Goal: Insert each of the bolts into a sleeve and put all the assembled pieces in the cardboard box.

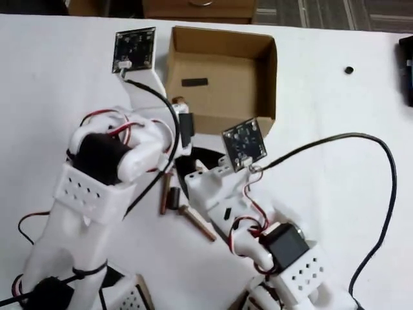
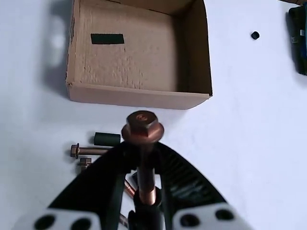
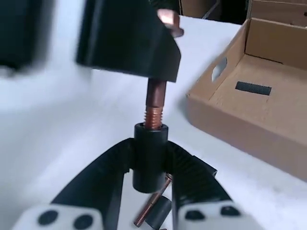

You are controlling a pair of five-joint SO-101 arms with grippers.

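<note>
The left end effector (image 2: 142, 158) is seen pinching a copper flanged bolt (image 2: 142, 130) by its shank, just under the hexagonal head. The right end effector (image 3: 149, 167) is pressed against the sides of a black sleeve (image 3: 149, 143), which is gripped between its fingers. The bolt's threaded tip is set into the sleeve's open end (a few threads are left showing above the rim). The two pieces are held in line above the table (image 1: 322, 110), just in front of the cardboard box (image 1: 226, 124).

Inside the box, a black strip is seen lying flat on the floor toward the left wall. In front of the box's near wall, loose bolts (image 2: 89, 150) and a loose sleeve (image 2: 107, 139) are found lying close together on the table. A small black piece (image 1: 348, 69) is seen well apart from the box, off its side.
</note>
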